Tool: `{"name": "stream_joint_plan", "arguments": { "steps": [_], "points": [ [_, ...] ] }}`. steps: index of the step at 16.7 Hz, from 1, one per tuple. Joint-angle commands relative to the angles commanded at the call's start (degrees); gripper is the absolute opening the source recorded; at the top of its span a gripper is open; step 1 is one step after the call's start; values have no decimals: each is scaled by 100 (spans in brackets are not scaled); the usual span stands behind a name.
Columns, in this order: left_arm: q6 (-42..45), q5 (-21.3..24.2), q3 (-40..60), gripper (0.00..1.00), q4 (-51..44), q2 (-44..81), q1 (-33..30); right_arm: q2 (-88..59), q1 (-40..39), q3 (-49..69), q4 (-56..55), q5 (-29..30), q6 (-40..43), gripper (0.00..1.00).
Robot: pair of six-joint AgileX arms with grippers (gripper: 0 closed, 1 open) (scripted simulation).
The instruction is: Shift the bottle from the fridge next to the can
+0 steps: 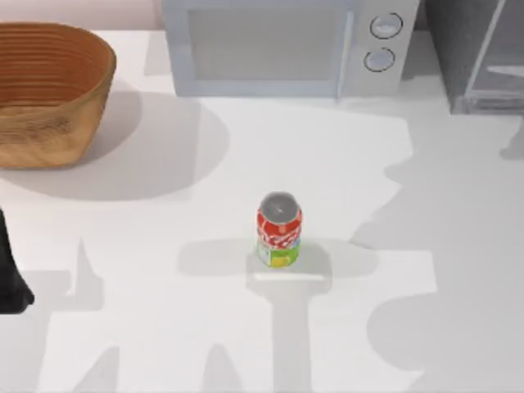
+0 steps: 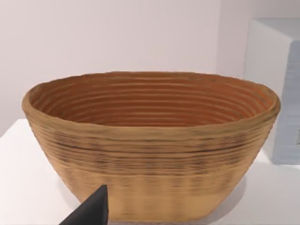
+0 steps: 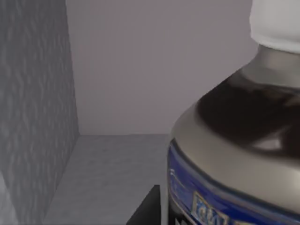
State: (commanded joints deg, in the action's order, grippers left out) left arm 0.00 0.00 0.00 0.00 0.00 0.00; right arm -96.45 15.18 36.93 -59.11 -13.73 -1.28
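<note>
The drink can (image 1: 279,229) stands upright near the middle of the white counter (image 1: 458,270), red with a yellow-green lower band and a silver top, well apart from everything else. At the back of the counter sits the white microwave (image 1: 278,45) with its two round knobs, and to its right, at the counter's far right corner, the grey fridge (image 1: 479,53) with its glass-panelled door swung open. A woven basket (image 1: 49,90) rests at the back left.

In the right wrist view, the bottle (image 3: 239,154) stands very close to the camera inside the fridge, on its grey floor, with the grey side wall and pale back wall behind it. Its white cap, dark liquid and blue label are plain. A dark fingertip of the right tool (image 3: 147,208) sits just beside the bottle's base; how far that tool is open, and whether it grips the bottle, I cannot tell.

The left arm (image 1: 10,274) waits at the counter's left edge, and a dark finger of the left tool (image 2: 91,210) points towards the basket; its opening cannot be judged.
</note>
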Motion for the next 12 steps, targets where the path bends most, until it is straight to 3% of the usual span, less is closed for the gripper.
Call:
{"name": "stream_joint_plan", "arguments": {
  "steps": [4,12],
  "points": [
    [0,0,0,100,0,0,0,-315,-823,-212,-487,826,10,0],
    [0,0,0,100,0,0,0,-862,-4140,-1114,-1921,4125,67,0]
  ]
}}
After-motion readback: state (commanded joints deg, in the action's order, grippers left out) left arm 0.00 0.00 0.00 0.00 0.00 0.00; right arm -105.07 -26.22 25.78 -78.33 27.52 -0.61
